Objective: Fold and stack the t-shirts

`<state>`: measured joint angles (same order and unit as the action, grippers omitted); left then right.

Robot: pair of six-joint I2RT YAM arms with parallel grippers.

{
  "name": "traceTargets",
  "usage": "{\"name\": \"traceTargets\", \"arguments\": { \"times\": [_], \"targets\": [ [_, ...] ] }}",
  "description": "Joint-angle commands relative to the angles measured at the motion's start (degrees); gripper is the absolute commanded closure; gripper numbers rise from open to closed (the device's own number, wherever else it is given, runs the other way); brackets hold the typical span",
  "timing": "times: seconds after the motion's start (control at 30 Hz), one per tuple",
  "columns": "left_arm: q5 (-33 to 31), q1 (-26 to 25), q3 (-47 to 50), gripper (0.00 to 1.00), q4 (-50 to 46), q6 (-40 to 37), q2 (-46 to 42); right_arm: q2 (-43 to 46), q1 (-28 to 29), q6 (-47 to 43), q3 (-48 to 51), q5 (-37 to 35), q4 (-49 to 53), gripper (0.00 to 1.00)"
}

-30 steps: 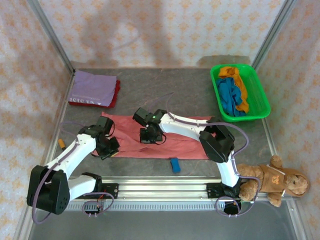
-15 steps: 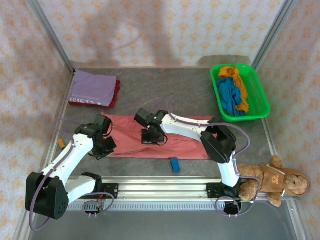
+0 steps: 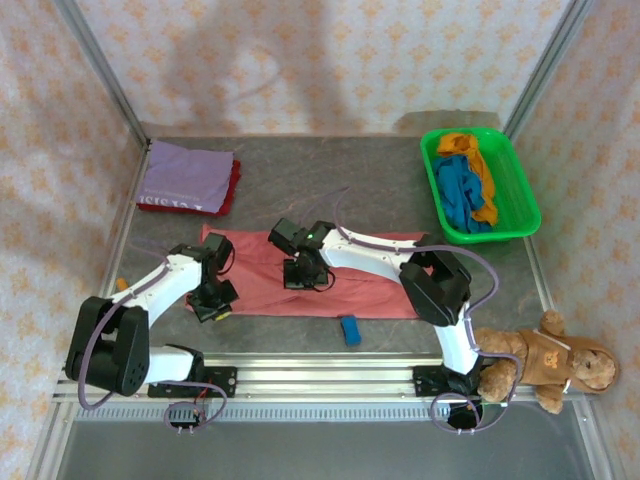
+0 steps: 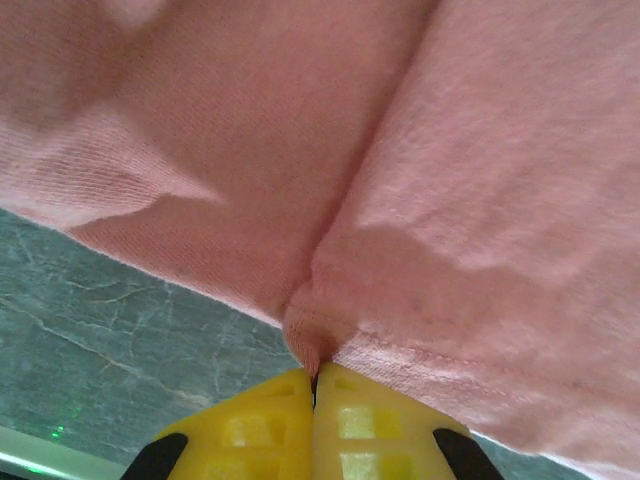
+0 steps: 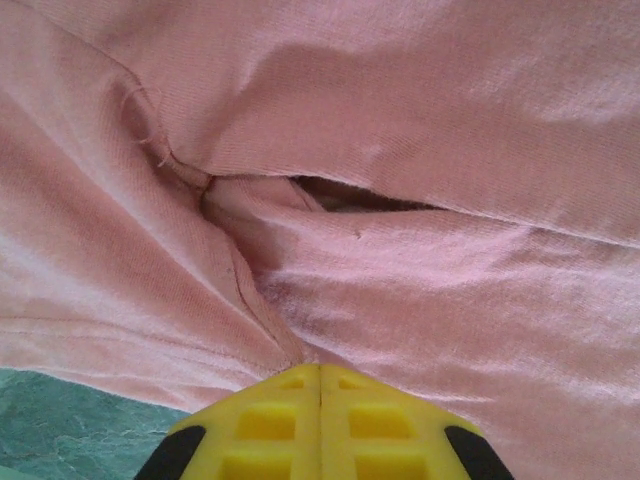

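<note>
Floral wallpaper (image 3: 320, 60) walls in a grey mottled counter (image 3: 330, 190), seen from above. The salmon-pink t-shirt (image 3: 370, 285) lies spread under both hands, with the left hand (image 3: 215, 300) at its left edge and the right hand (image 3: 300, 275) near its middle. Beyond the left hand, a lilac t-shirt (image 3: 185, 175) lies on a dark red t-shirt (image 3: 232, 190), its lettering too small to read. Far right of the right hand, a green basket (image 3: 527, 215) holds a blue t-shirt (image 3: 460, 195) and an orange t-shirt (image 3: 482, 175).

From the left wrist, the left hand (image 4: 313, 375) is clenched on a pucker of the pink hem, with marbled counter (image 4: 120, 340) just to its left.

From the right wrist, the right hand (image 5: 319, 368) is clenched on a seam fold.
</note>
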<state>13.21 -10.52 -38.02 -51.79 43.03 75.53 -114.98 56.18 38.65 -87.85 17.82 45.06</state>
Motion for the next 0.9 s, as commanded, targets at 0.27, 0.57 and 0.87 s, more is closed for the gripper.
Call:
{"name": "traceTargets", "arguments": {
  "times": [0.27, 0.57, 0.87],
  "targets": [
    [-9.7, 0.7, -9.7, 0.57, -10.2, -2.4, -11.4, 0.2, -0.4, -4.9, -6.1, -4.2, 11.1, 0.59],
    [9.0, 20.5, -25.0, 0.51, -6.9, -18.9, 1.7, 3.8, -4.1, -5.9, -8.6, -3.8, 7.2, 0.50],
    [10.1, 22.7, -40.2, 0.62, -3.3, -25.1, 21.8, 2.9, -16.8, -7.6, -4.7, 4.6, -2.6, 0.49]
  ]
}}
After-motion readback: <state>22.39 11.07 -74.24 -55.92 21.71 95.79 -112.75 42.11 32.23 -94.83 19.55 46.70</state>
